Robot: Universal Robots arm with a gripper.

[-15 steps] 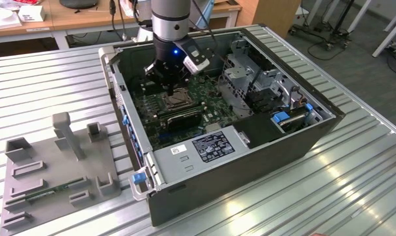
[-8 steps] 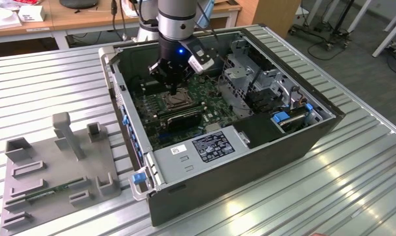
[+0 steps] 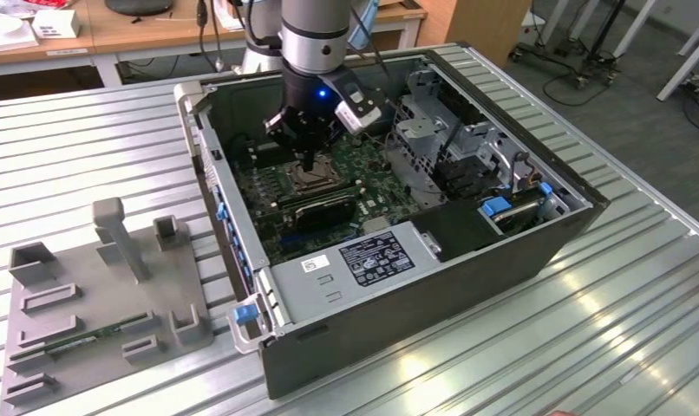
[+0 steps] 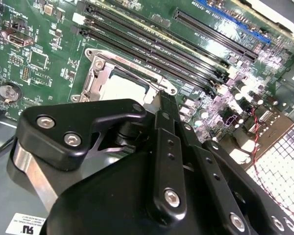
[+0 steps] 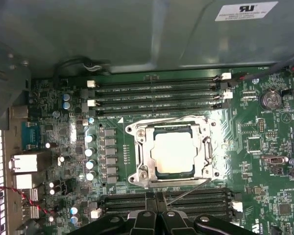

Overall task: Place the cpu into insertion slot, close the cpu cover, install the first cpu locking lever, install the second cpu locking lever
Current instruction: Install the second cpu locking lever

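Open PC case is seen lying on its side on the ribbed metal tabletop, green motherboard facing up. Arm is reaching down into the case; tool is poised directly over the socket area, just above the board.

Tool state: fingers are pressed together, no gap seen between them in the first wrist view. Nothing is held. Fingertips sit at the socket's edge, beside the thin wire locking lever that runs slantwise between the socket and the adjacent bank of black memory slots. Actual contact with the lever cannot be confirmed.

cpu is already seated in the insertion slot, dull silver-tan top showing, lying flat and square. cpu cover is down over it, silvery frame around the chip with the chip exposed through the cut-out centre. In the second wrist view the same socket is seen past the tool's black body, cover flat, pale chip top visible.

A second bank of memory slots lies on the other side of the socket. Grey fixture tray with upright posts sits on the tabletop, at the exterior view's left, well apart from the case.
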